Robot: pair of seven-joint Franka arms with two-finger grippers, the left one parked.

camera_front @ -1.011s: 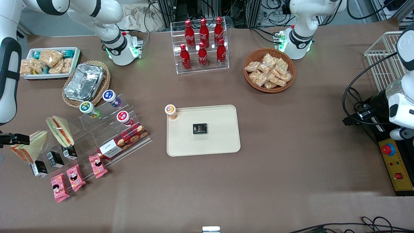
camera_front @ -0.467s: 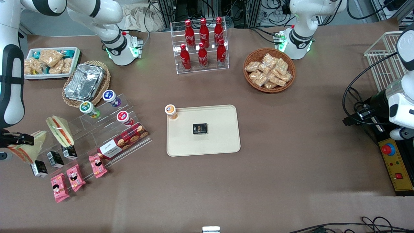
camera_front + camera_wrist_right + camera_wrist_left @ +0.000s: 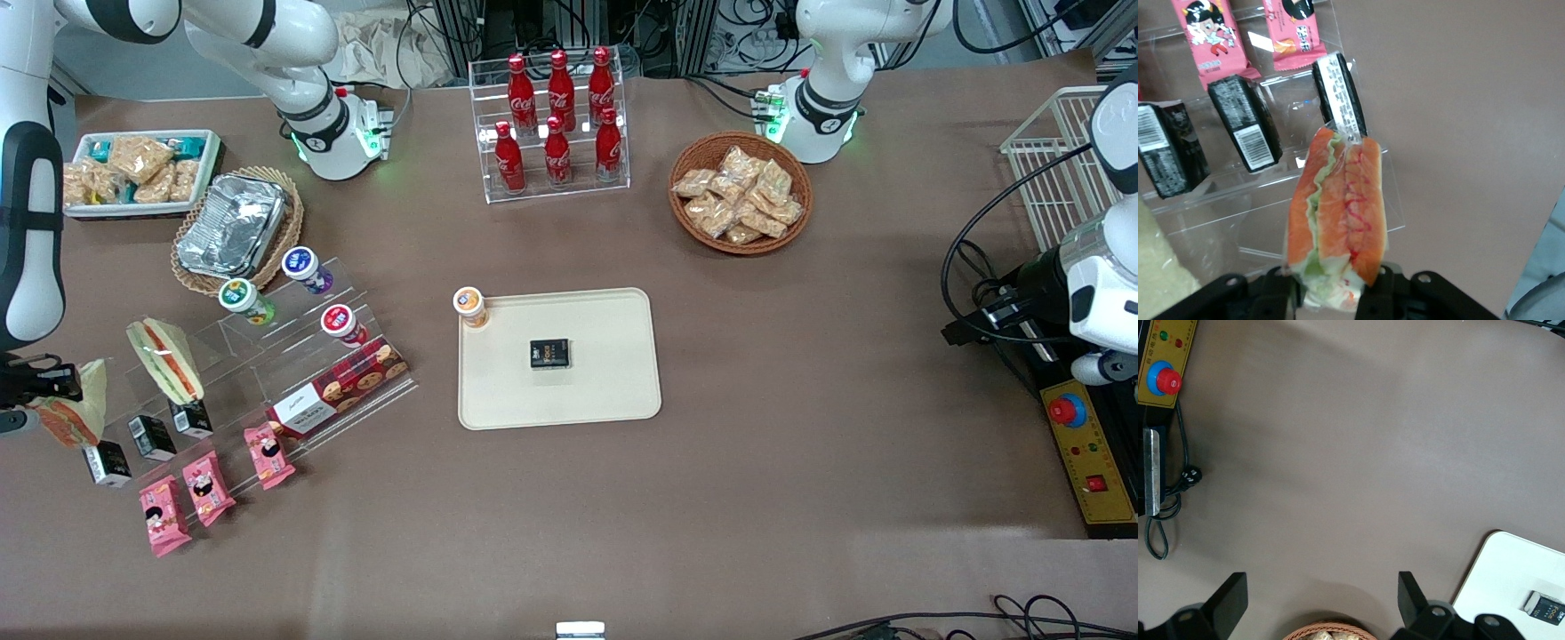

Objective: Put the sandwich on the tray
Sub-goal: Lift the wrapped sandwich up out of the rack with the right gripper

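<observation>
My right gripper (image 3: 36, 384) is at the working arm's end of the table, by the clear acrylic shelf, shut on the sandwich (image 3: 73, 411). In the right wrist view the sandwich (image 3: 1338, 213) sits between the fingers (image 3: 1281, 293) with its orange filling and green lettuce showing, still standing on the shelf. Its twin sandwich (image 3: 165, 358) rests on the shelf beside it. The cream-beige tray (image 3: 605, 391) lies at the table's middle, with a small black box (image 3: 550, 353) on it and an orange-capped cup (image 3: 470, 307) on its corner.
The acrylic shelf (image 3: 267, 356) holds small cups, a cookie box, black boxes (image 3: 1245, 120) and pink packets (image 3: 204, 484). A foil tray in a basket (image 3: 233, 227), a snack dish (image 3: 133, 169), a cola rack (image 3: 556, 124) and a snack basket (image 3: 741, 193) stand farther from the camera.
The gripper has come down to the sandwich, and the sandwich has turned so it looks narrower. Everything else is still.
</observation>
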